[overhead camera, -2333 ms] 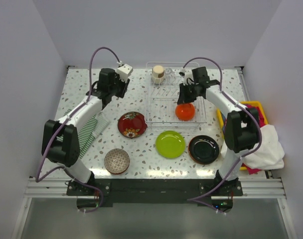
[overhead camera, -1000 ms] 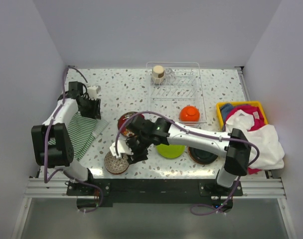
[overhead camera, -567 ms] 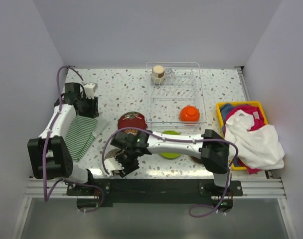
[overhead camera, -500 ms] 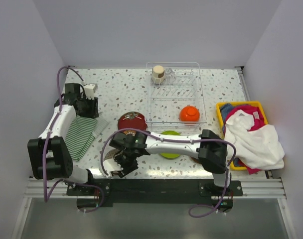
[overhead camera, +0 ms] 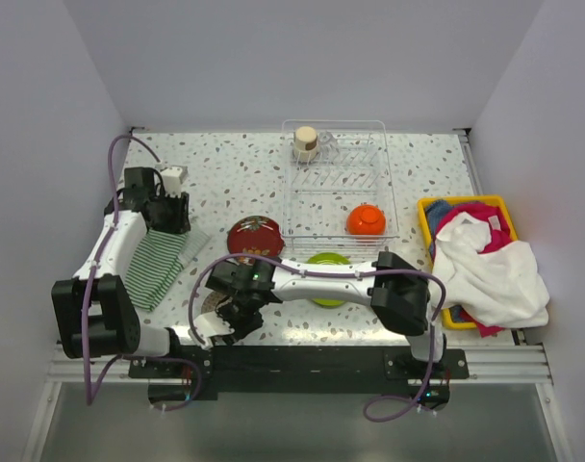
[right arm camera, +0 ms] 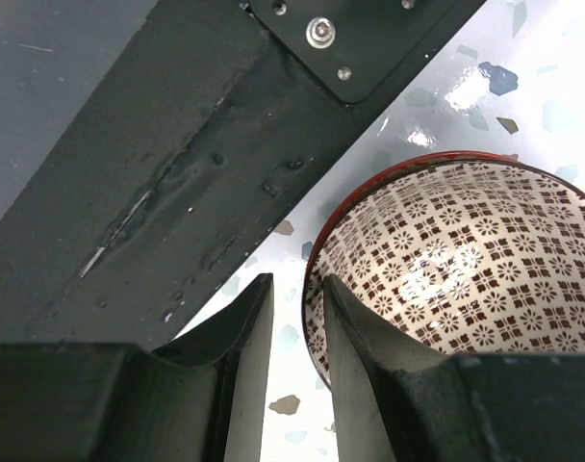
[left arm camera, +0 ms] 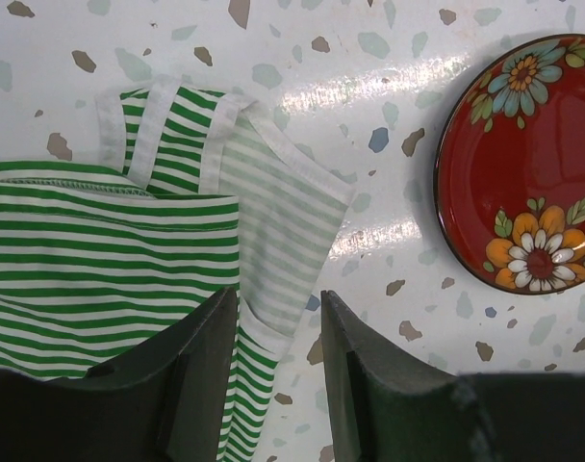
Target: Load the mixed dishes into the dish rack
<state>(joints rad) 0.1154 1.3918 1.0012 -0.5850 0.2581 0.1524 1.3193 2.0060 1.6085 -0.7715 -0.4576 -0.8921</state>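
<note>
Overhead view of a speckled counter (overhead camera: 235,173). Since about two seconds ago the right arm has left the dish rack (overhead camera: 292,192) at upper centre. An orange bowl (overhead camera: 366,219) sits inside the rack and a beige cup (overhead camera: 305,143) stands at its far end. The arm has swung across to the lower left of the frame, and the right claw (right arm camera: 297,281) has come down on the brown-white patterned bowl (right arm camera: 466,250) by the counter's near edge. Its jaws have been narrowing. In the right wrist view one finger is outside the bowl's rim and the other just inside, with a slim gap left, and whether they already pinch the rim cannot be told. This looks like the pick-up of the next dish for the rack. The dark red plate (overhead camera: 254,236) and the lime green plate (overhead camera: 326,258) lie on the counter below the rack. The right arm stretches low along the bottom of the frame, its forearm crossing over the lime plate, wrist tipped down. The left arm has drawn back to the left side. The left claw (left arm camera: 278,318) hangs partly open and holds nothing, over the edge of the green-and-white striped cloth (left arm camera: 100,260).
</note>
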